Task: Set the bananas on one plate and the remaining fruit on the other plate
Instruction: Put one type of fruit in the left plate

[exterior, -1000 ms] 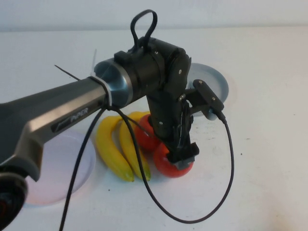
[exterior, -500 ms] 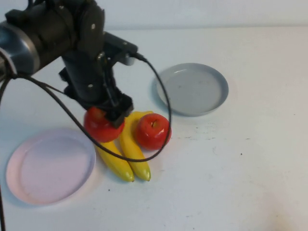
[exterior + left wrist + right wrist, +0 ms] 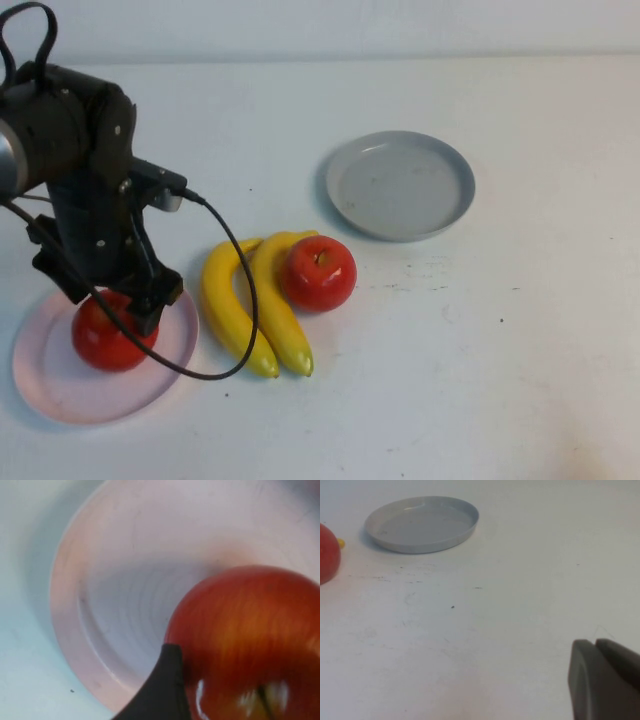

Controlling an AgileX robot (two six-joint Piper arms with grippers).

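Observation:
My left gripper (image 3: 112, 318) is open at a red apple (image 3: 100, 340) at the pale pink plate (image 3: 55, 395); I cannot tell whether the apple touches the plate. In the left wrist view the apple (image 3: 250, 625) sits beside one dark finger (image 3: 167, 690) over the pink plate (image 3: 120, 580). Two yellow bananas (image 3: 230, 305) lie side by side at the middle. The second red apple (image 3: 318, 272) rests against them. The grey plate (image 3: 400, 185) holds nothing. My right gripper (image 3: 596, 645) is shut and empty above bare table, out of the high view.
The left arm's black cable (image 3: 245, 300) loops over the bananas. The right wrist view shows the grey plate (image 3: 422, 522) and an edge of the second apple (image 3: 327, 552) far from the right gripper. White table (image 3: 500, 350) stretches to the right.
My left arm has carried the apple from beside the bananas leftward to the pink plate. The bananas and the other apple have stayed put.

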